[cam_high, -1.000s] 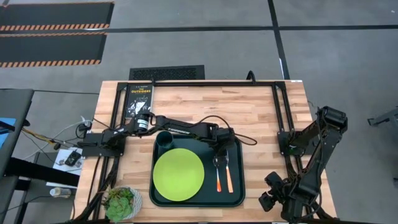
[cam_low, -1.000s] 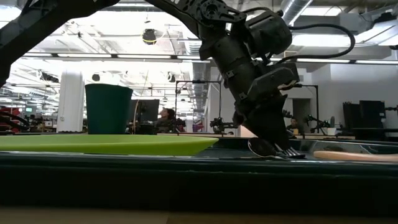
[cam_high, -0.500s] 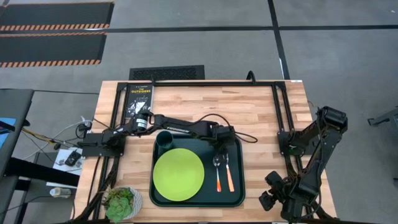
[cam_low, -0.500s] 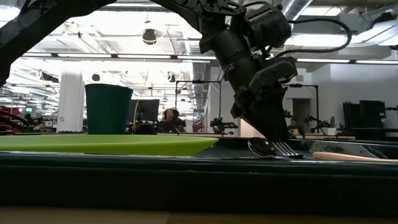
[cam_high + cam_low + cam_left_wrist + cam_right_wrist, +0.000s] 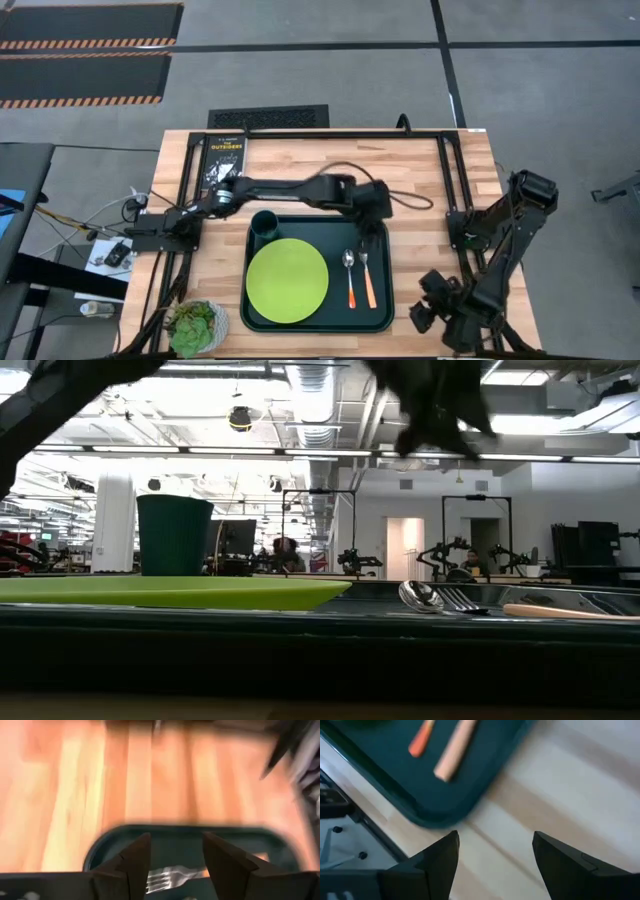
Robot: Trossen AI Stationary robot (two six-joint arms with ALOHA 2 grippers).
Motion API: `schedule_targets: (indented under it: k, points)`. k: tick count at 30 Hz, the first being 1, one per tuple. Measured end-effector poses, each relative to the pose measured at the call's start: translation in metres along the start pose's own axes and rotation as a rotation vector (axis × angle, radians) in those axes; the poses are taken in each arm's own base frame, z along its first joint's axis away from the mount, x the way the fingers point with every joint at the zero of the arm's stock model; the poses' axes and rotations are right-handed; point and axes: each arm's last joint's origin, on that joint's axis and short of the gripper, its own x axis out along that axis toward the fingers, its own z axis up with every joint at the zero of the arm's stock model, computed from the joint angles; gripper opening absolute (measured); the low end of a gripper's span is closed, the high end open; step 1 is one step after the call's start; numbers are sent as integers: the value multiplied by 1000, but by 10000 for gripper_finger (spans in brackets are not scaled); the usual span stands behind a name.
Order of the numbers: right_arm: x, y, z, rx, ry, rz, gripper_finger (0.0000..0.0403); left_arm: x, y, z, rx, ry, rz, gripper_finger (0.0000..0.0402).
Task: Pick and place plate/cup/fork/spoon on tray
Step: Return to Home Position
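Your left end effector (image 5: 176, 844), spread apart, hovers over the tray's (image 5: 380, 312) upper edge (fork (image 5: 367, 288) beside spoon (image 5: 351, 290)); right end effector (image 5: 495, 842), lower right, likewise apart.

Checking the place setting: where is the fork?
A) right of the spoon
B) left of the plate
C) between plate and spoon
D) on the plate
A: on the tray, the fork lies just right of the spoon, both right of the plate.
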Motion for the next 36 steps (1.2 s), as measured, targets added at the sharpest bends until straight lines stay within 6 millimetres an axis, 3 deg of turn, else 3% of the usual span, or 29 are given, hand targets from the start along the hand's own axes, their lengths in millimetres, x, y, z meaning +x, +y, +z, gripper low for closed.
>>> schedule_targets:
  k: [4, 10, 14, 18, 22, 26, 32, 36]
  points:
    - [9, 10, 20, -87, -45, -1, 276, -67, -24, 17, -8, -196, -68, 165]
    - [24, 23, 65, -173, -150, -32, 276, -202, -67, 22, 135, -441, -53, 165]
    - [33, 23, 88, -253, -84, -94, 276, -268, -88, 6, 163, -543, 164, 165]
    - [39, 29, 108, -175, -76, -69, 276, -317, -98, -16, 92, -596, 431, 165]
    - [31, 54, 125, -315, -164, 182, 276, -348, -103, -43, -72, -596, 529, 165]
    - [13, 75, 151, -397, -298, 432, 276, -363, -110, -65, -101, -518, 460, 165]
    - [-21, 75, 201, -402, -503, 590, 276, -343, -144, -85, -3, -476, 554, 165]
    - [-47, 73, 226, -414, -633, 718, 276, -324, -158, -111, 31, -473, 653, 165]
